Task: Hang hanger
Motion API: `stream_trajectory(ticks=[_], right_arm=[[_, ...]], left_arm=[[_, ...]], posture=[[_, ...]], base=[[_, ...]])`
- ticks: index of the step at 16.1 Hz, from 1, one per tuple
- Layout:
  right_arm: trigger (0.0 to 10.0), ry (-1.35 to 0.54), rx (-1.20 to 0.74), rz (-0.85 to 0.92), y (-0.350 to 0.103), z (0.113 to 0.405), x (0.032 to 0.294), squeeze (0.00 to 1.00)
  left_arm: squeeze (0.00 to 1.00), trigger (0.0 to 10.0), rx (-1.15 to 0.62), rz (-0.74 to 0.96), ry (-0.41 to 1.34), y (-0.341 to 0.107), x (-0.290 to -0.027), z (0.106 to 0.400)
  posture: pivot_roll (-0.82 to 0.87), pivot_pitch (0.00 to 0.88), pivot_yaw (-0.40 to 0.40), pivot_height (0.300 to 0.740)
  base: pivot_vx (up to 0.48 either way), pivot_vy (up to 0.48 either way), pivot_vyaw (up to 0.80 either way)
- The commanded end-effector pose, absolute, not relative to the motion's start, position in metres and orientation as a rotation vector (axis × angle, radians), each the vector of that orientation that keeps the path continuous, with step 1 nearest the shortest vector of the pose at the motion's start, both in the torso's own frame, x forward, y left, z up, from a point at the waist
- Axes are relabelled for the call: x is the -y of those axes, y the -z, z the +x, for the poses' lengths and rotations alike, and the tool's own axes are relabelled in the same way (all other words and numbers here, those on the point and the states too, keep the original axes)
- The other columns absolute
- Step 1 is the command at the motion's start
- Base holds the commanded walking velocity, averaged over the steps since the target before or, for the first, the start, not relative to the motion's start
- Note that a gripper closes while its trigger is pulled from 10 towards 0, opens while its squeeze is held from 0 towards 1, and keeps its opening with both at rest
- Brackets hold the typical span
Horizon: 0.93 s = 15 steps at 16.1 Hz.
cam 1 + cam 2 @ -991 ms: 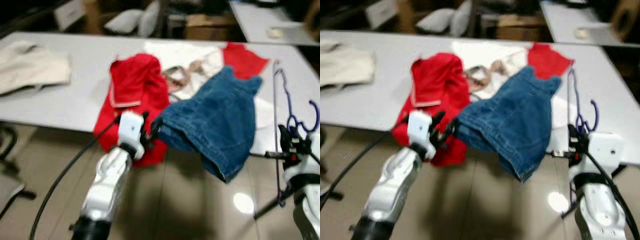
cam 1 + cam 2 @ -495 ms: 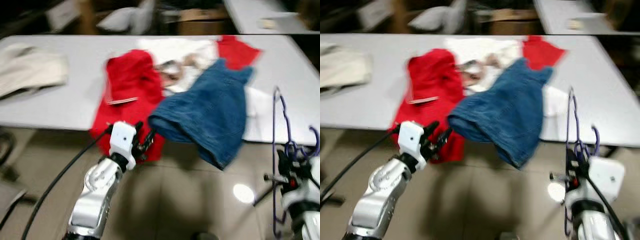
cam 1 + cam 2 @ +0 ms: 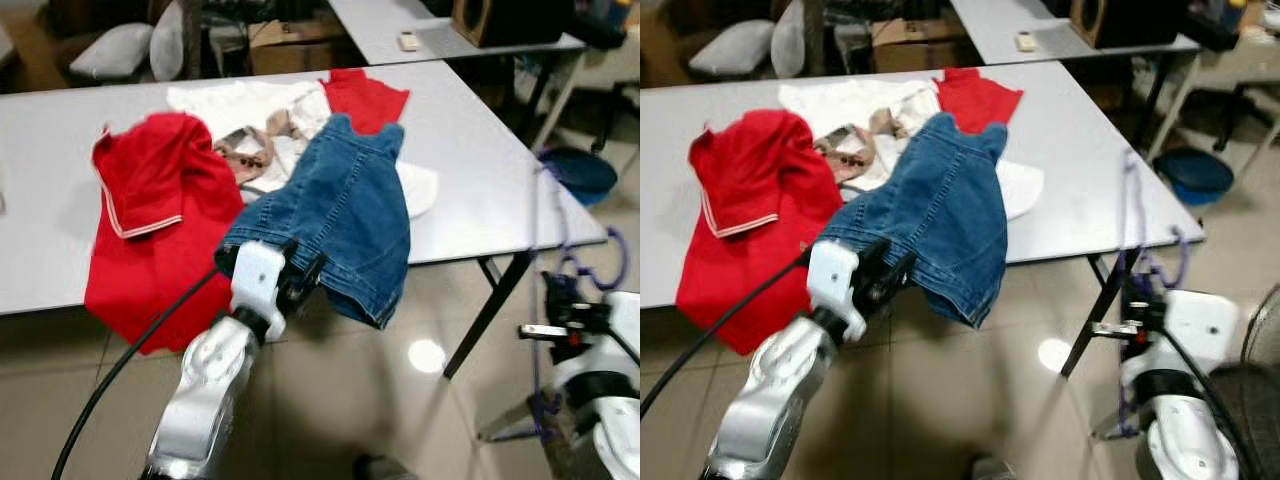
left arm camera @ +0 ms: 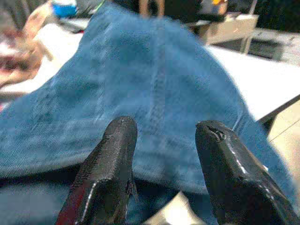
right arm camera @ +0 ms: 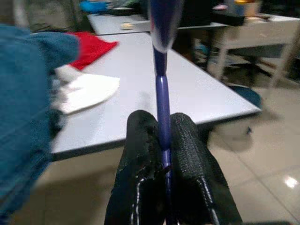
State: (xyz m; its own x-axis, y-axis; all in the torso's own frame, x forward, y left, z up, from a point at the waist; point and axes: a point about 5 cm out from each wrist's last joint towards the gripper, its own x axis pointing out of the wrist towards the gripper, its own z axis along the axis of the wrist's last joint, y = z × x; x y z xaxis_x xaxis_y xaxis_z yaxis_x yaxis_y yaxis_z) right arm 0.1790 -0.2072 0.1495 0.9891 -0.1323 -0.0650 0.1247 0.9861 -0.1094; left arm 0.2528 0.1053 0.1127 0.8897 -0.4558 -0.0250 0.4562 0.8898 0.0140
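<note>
L end effector [image 4: 161, 154] fingers apart, R end effector [image 5: 161, 140] clamped, both arms fwd

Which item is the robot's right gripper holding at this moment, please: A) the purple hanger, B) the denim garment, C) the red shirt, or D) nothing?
A: in the right wrist view the right gripper has its black fingers pressed together on the thin purple hanger, off the table's right end.

we see denim garment [image 3: 340, 215] draped over table [image 3: 470, 160] edge | our left gripper [image 3: 300, 283] at its hem | red shirt [image 3: 150, 215] beside it
</note>
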Motion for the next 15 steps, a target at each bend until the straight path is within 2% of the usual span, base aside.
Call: stream_trajectory(ticks=[1,2,5,6,9,10,12,13,15], right_arm=[[10.0,0.113,-0.099,-0.116,-0.146,0.180,0.207,0.00],[10.0,0.115,-0.103,-0.123,-0.146,0.179,0.207,0.00],[10.0,0.120,-0.093,-0.125,-0.149,0.173,0.204,0.00],[10.0,0.134,-0.094,-0.107,-0.147,0.171,0.206,0.00],[10.0,0.130,-0.087,-0.092,-0.143,0.177,0.194,0.00],[10.0,0.126,-0.087,-0.087,-0.144,0.177,0.195,0.00],[10.0,0.116,-0.097,-0.065,-0.140,0.179,0.194,0.00],[10.0,0.078,-0.122,-0.070,-0.136,0.182,0.193,0.00],[10.0,0.040,-0.153,-0.087,-0.129,0.186,0.193,0.00]], left_arm=[[0.00,10.0,-0.013,0.033,0.468,-0.115,-0.103,0.252],[0.00,10.0,-0.019,0.037,0.477,-0.113,-0.102,0.251],[0.00,10.0,-0.012,-0.015,0.555,-0.115,-0.093,0.252],[0.00,10.0,-0.004,0.002,0.547,-0.117,-0.094,0.258],[0.00,10.0,-0.007,0.017,0.486,-0.115,-0.110,0.274],[0.00,10.0,-0.011,0.018,0.463,-0.115,-0.110,0.276],[0.00,10.0,-0.020,0.017,0.410,-0.116,-0.115,0.281],[0.00,10.0,-0.029,-0.031,0.394,-0.115,-0.115,0.277],[0.00,10.0,-0.037,0.023,0.406,-0.114,-0.118,0.273]], posture=[[-0.14,0.038,0.043,0.740],[-0.15,0.045,0.055,0.740],[-0.18,0.050,0.078,0.740],[-0.17,0.017,0.082,0.740],[-0.19,0.000,0.097,0.740],[-0.19,0.000,0.097,0.740],[-0.16,0.009,0.099,0.740],[-0.14,0.009,0.098,0.740],[-0.10,0.011,0.077,0.740]], base=[[0.000,-0.480,0.00],[0.000,-0.480,0.00],[0.000,0.000,0.00],[0.000,0.480,-0.80],[0.000,0.480,-0.80],[0.000,0.000,-0.80],[0.000,-0.480,-0.64],[0.000,0.000,0.00],[0.000,0.000,0.00]])
